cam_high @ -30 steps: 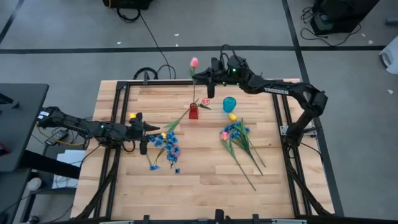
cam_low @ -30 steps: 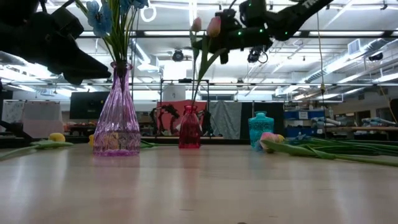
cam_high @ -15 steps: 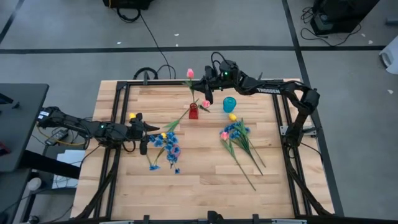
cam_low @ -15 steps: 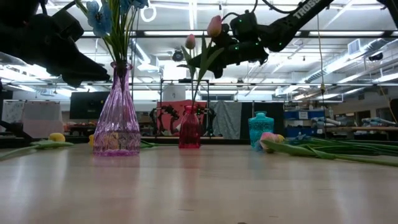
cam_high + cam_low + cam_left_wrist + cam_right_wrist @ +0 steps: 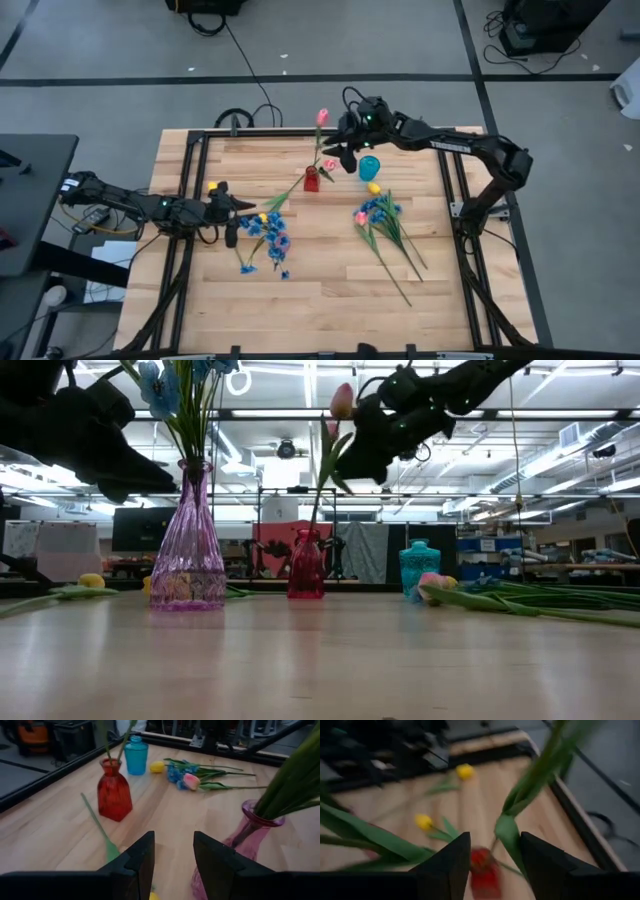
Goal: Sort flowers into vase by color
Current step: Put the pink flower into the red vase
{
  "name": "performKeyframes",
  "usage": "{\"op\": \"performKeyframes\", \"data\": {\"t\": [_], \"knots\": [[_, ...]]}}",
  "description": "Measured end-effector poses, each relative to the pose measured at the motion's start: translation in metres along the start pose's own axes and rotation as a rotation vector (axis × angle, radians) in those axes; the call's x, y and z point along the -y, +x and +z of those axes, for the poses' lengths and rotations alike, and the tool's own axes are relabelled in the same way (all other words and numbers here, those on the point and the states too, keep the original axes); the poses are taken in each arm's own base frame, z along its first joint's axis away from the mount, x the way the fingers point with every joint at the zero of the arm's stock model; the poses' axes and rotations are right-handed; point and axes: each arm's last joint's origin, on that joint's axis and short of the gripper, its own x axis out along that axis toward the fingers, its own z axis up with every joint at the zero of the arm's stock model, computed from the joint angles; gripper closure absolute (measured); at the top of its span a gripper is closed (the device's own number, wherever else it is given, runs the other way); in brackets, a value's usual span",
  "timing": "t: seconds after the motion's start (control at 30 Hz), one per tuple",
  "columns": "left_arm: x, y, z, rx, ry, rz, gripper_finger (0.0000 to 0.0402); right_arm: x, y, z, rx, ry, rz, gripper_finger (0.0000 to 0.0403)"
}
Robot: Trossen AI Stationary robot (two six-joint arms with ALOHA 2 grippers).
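Note:
A small red vase (image 5: 311,180) stands at the table's far middle with two pink tulips in it. The taller tulip (image 5: 322,117) leans toward the far edge, and the second (image 5: 330,164) is lower. In the low view the heads (image 5: 342,400) stand high above the vase (image 5: 305,565). My right gripper (image 5: 347,158) is open just right of the stems, above the vase. Its wrist view looks past a green stem (image 5: 535,775) down onto the vase (image 5: 482,870). My left gripper (image 5: 238,206) waits open and empty beside a purple vase (image 5: 250,840) that holds blue sprigs (image 5: 270,235).
A teal vase (image 5: 369,166) stands right of the red one. A loose pile of blue sprigs, a pink tulip and long stems (image 5: 385,225) lies right of centre, with a yellow tulip (image 5: 373,187) beside it. More yellow tulips (image 5: 212,186) lie near the left gripper.
My right gripper has gone down and toward the near edge at the pink tulip. The tulip's head has sunk lower over the red vase. The gripper has then gone toward the table's right edge, and the tulip's head has swung that way too.

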Motion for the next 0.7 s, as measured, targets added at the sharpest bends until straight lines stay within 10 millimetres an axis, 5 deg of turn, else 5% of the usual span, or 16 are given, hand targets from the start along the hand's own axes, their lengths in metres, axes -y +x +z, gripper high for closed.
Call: {"op": "performKeyframes", "data": {"t": [0.37, 0.7], "knots": [[-0.004, -0.001, 0.005, 0.067, 0.142, 0.164, 0.0259, -0.028, -0.025, -0.024, -0.367, 0.148, -0.217, 0.0217], [-0.005, -0.001, 0.007, 0.084, 0.234, 0.222, 0.0259, -0.084, -0.021, -0.066, -0.689, 0.343, -0.273, 0.0218]]}}
